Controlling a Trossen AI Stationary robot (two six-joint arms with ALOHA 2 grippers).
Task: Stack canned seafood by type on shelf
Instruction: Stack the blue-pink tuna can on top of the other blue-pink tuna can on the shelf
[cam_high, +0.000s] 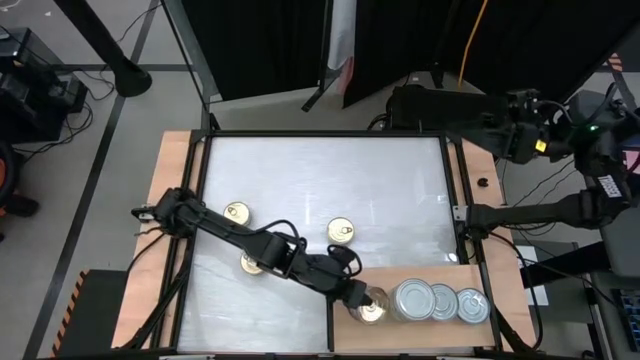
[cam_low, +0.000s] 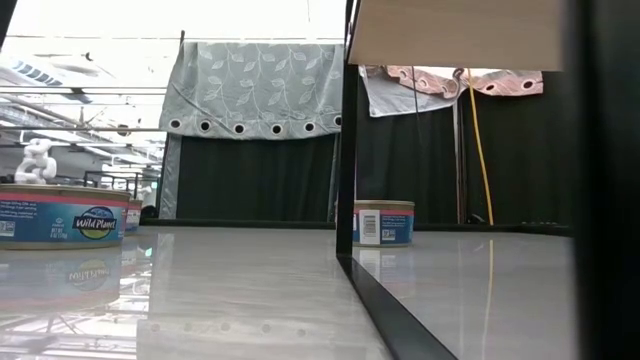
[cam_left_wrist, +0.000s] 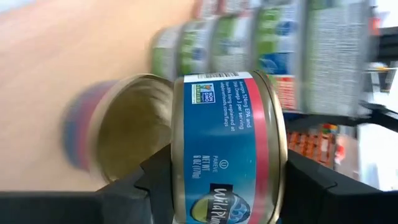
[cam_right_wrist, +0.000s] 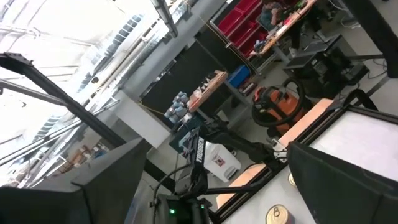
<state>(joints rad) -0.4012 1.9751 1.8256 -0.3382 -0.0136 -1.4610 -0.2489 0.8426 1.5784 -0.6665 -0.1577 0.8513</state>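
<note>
My left gripper (cam_high: 362, 300) reaches over the left end of the light-brown shelf (cam_high: 420, 335) and is shut on a blue-and-red tin (cam_left_wrist: 224, 155). Just beside and below it, another gold-topped tin (cam_left_wrist: 127, 130) stands on the shelf. Three silver-topped tins (cam_high: 443, 303) stand in a row to the right; in the left wrist view they are green-labelled stacks (cam_left_wrist: 249, 43). Three gold-topped tins (cam_high: 237, 212) (cam_high: 341, 232) (cam_high: 252, 263) rest on the white tabletop, the last partly under the arm. My right gripper (cam_right_wrist: 217, 149) waits open beyond the far right corner. My left gripper pinches the blue-and-red tin between its two fingers, one finger (cam_left_wrist: 155, 183) on one flat face and the other on the opposite face (cam_left_wrist: 283, 180). The fingers slant down from the table's left. The tin is upright over the gold-topped tin; whether the two tins touch I cannot tell.
A black frame rail (cam_high: 455, 215) borders the white tabletop (cam_high: 320, 180), with wooden side strips (cam_high: 175, 170) outside it. The low view shows three tins on the table (cam_low: 60, 215) (cam_low: 383, 222) and a black upright (cam_low: 347, 130). Cables trail along my left arm (cam_high: 290, 240).
</note>
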